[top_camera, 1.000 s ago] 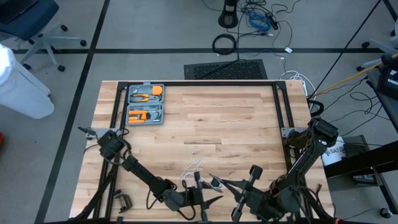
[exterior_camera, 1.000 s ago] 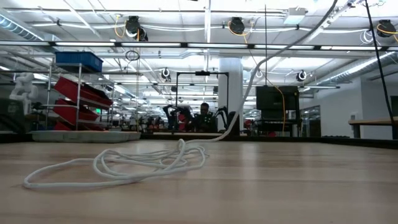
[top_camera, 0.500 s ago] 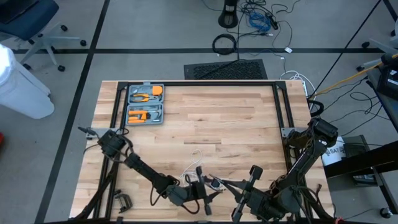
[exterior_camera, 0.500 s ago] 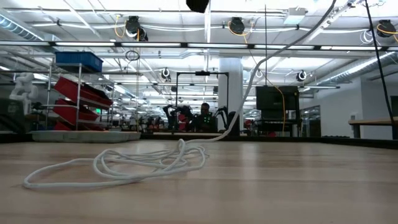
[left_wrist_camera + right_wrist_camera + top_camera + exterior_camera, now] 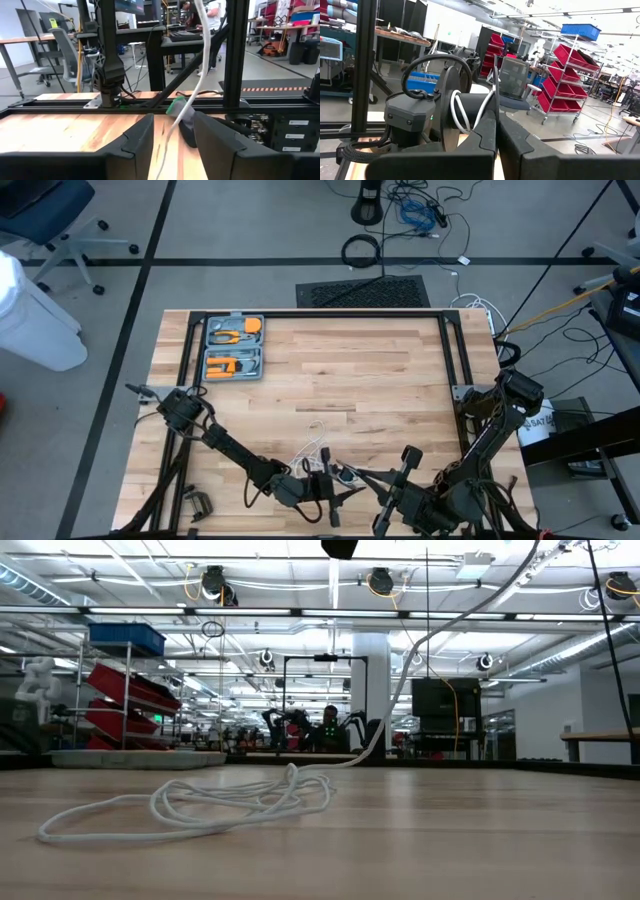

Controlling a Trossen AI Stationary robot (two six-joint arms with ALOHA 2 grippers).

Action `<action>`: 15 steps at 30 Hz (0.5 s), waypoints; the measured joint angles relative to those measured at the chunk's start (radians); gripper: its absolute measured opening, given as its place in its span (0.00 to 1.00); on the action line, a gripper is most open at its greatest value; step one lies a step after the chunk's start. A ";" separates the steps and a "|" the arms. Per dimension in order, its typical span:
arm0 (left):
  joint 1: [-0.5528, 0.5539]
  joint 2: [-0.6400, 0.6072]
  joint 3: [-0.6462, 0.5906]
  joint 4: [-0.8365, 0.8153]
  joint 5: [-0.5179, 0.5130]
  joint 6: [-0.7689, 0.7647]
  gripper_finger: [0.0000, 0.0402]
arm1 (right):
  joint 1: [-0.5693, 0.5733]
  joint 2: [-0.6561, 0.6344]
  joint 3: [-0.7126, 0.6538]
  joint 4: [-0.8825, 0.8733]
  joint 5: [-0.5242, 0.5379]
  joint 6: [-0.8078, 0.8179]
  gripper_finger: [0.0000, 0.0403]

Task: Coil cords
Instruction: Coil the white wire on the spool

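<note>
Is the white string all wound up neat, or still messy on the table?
Still messy. The white cord lies in loose, spread loops on the wooden table, and one strand rises off it.

- The left gripper (image 5: 325, 483) hung low at the table's near edge, fingers (image 5: 135, 142) parted.
- The right gripper (image 5: 366, 475) sat just right of it, fingers pressed together.

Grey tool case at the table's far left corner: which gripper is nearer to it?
Left. The left gripper sits at the near edge, diagonally across from the grey tool case. The right gripper is just beside it, slightly farther toward the right side.
</note>
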 joint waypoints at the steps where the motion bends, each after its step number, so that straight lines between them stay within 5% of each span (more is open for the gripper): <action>1: 0.000 0.000 0.000 -0.002 0.000 0.000 0.33 | 0.000 0.000 0.000 0.000 0.000 0.000 0.00; 10: -0.008 -0.002 0.000 -0.065 -0.095 0.022 0.04 | 0.005 0.000 0.000 0.000 0.000 0.001 0.00; 15: -0.025 -0.009 0.000 -0.086 -0.189 0.090 0.02 | 0.013 0.000 0.000 0.000 0.003 0.000 0.00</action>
